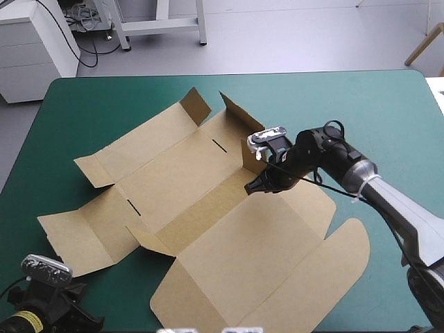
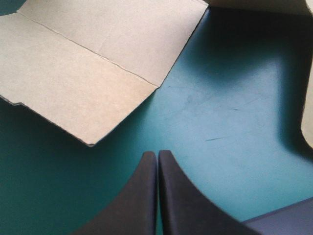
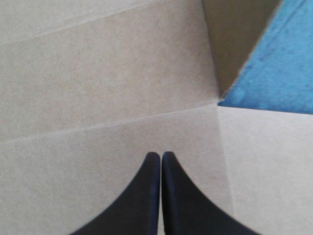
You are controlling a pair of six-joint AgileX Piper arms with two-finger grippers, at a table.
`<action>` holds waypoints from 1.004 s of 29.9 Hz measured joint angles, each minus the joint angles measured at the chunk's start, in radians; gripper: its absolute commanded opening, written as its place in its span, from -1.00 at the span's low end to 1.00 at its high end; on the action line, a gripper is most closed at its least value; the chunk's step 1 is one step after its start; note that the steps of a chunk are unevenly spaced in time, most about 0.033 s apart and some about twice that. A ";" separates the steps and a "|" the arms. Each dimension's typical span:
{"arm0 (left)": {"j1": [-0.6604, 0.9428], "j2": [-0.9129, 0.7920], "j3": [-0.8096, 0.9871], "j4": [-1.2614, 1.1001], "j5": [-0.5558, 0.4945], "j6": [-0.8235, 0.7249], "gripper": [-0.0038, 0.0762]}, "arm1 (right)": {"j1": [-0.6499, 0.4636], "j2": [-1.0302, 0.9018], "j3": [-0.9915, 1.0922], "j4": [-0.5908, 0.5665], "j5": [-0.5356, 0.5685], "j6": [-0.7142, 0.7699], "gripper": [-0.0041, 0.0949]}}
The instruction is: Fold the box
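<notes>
Both pairs of jaws are pressed together, tips meeting, nothing held. Right jaws: over the box [image 1: 208,208], near the middle of its right half, tips pointing down at bare board beside a crease [image 3: 107,123]; contact with the board cannot be judged. A raised flap [image 3: 234,39] stands ahead of them and to one side, with teal-green cover [image 3: 274,73] showing past it. Left jaws: at the near left corner of the tabletop [image 1: 388,104], off the box, over bare cover; a creased panel [image 2: 83,73] of the box lies ahead, apart from the tips. Box: opened out across the middle of the tabletop, mostly flat. The far flaps [image 1: 196,104] tilt up, a short one stands just beside the right jaws, and one on the near side is lifted a little. The large lid [image 1: 277,263] lies flat toward the near right. Progress, judged: early. Some creases look partly worked, but no wall stands along its full length, nothing is tucked, and no tray is formed. Left to do: raise the long walls, turn in the corner tabs, fold the end walls over and lock them.
</notes>
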 measured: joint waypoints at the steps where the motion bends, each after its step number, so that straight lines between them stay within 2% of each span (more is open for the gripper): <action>1: 0.000 0.000 0.000 0.000 0.000 0.000 -0.93 | -0.012 -0.005 -0.025 -0.007 0.027 0.001 -0.93; 5: 0.000 0.000 0.000 0.000 0.000 0.000 -0.93 | -0.067 -0.026 -0.133 -0.042 0.179 0.001 -0.93; 8: 0.000 0.000 0.000 0.000 0.000 0.000 -0.93 | -0.098 -0.052 -0.193 -0.064 0.243 -0.008 -0.93; 20: 0.000 0.000 0.000 0.000 0.000 0.000 -0.93 | -0.116 -0.258 -0.222 -0.075 0.284 -0.009 -0.93; 27: 0.000 0.000 0.000 0.000 0.000 0.000 -0.93 | -0.116 -0.274 -0.222 -0.074 0.286 0.000 -0.92; 30: 0.000 0.000 0.000 0.000 0.000 0.000 -0.93 | -0.116 -0.274 -0.222 -0.081 0.287 0.000 -0.82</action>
